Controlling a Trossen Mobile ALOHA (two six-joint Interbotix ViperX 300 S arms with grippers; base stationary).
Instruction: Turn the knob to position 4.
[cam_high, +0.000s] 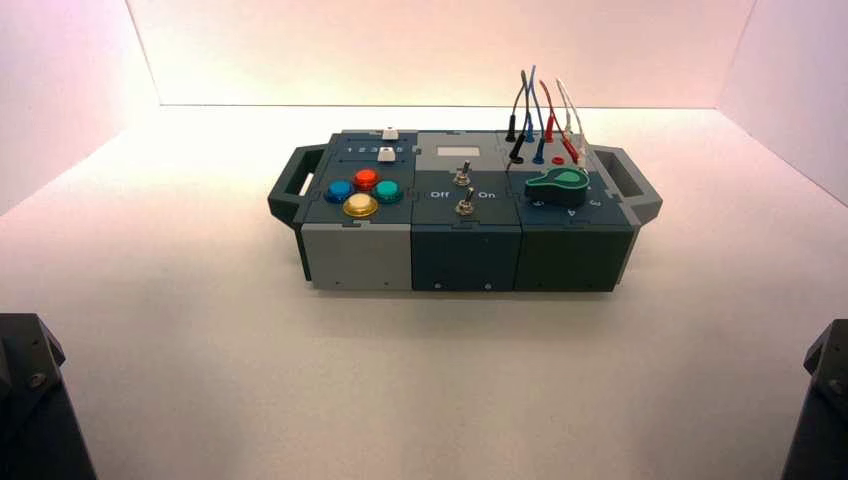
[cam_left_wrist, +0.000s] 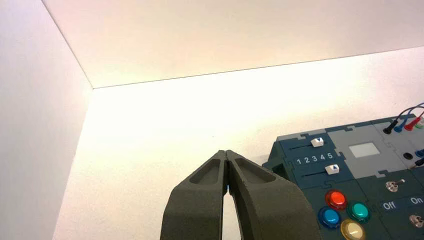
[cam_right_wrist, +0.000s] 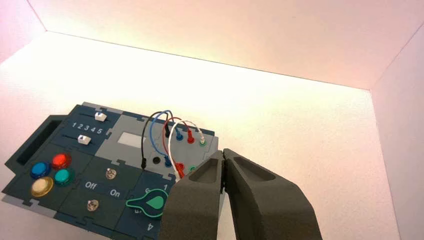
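The box (cam_high: 466, 255) stands on the worktop (cam_high: 400, 390), ahead of both arms. The right gripper (cam_right_wrist: 224, 151) is the nearer one, tips together on nothing; the left gripper (cam_left_wrist: 226, 151), also closed and empty, is parked at the left. The green knob (cam_high: 558, 186) is on the box's right-hand panel, toward the front, below the wires (cam_high: 545, 115). From the right gripper it should lie forward and to the left, so that arm likely has to reach inward and open before gripping. The knob's long axis runs roughly crosswise, pointed end toward the switches. The right wrist view shows the pointer's tip and the white 4 (cam_right_wrist: 150, 226), away from that tip; the left wrist view leaves the knob out altogether.
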